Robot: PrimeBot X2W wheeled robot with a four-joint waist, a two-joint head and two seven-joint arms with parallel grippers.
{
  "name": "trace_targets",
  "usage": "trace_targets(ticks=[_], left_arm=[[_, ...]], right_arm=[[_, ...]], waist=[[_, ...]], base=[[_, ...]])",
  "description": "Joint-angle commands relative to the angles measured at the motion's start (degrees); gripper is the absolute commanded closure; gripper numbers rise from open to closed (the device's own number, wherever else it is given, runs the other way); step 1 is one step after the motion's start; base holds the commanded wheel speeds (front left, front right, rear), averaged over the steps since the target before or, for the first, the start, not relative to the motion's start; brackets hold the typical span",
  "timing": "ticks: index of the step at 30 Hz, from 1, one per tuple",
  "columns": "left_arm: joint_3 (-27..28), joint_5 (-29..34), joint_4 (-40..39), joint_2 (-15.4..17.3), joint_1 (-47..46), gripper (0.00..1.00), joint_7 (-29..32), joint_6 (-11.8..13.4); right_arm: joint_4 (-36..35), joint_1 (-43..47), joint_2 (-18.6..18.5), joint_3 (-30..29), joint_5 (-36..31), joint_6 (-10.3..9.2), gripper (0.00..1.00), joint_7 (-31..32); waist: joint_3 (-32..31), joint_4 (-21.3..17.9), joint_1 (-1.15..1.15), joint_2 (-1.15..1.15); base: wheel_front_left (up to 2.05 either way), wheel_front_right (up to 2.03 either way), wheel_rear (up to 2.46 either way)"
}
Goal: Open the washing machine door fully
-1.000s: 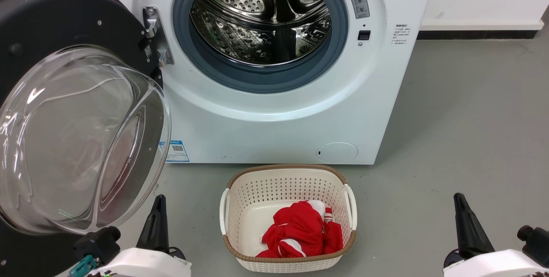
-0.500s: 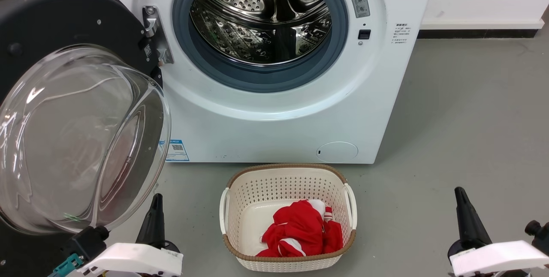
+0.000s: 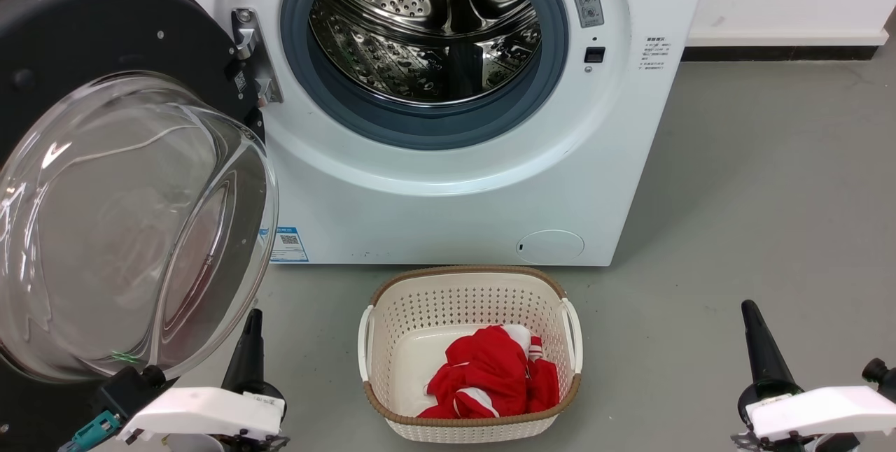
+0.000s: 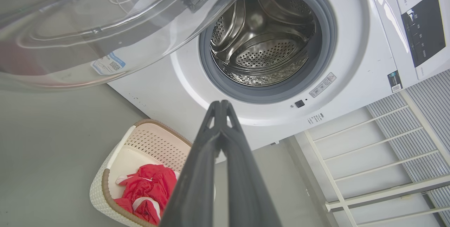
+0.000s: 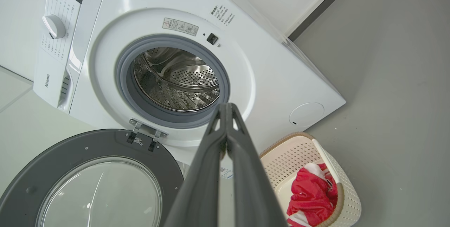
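Both wrists [image 3: 203, 413] have turned; left fingers [image 4: 200, 170], right fingers [image 5: 211, 170] clenched; basket [image 3: 469, 301] holds red garment [image 3: 490, 371].

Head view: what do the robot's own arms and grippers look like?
Both the left gripper and right gripper have long, tapering dark-grey fingers on glossy white wrist housings with round black knobs. The left wrist carries a small teal plastic connector.

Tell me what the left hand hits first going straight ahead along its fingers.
Likely the washing machine front, just under the grey seal. The left hand points there, clear of the washing machine door; depth is uncertain.
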Motion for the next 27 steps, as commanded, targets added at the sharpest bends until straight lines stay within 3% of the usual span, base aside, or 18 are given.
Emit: trace_targets(ticks=[1,27], left_arm=[[0.4,-1.8,-0.4,0.1,-1.5,1.00,0.4,-0.3],[2.1,-18.1,1.4,0.0,-3.5,1.00,4.4,-1.3]], right_arm=[[-0.2,-1.9,-0.4,-0.1,1.9,0.00,1.00,0.3],[1.9,-4.3,-0.4,-0.8,18.2,-0.01,1.00,3.9]], waist=[[0.0,0.0,0.00,0.00],[0.3,-0.1,0.00,0.00]], base=[[0.00,0.00,0.00],[0.00,0.00,0.00]])
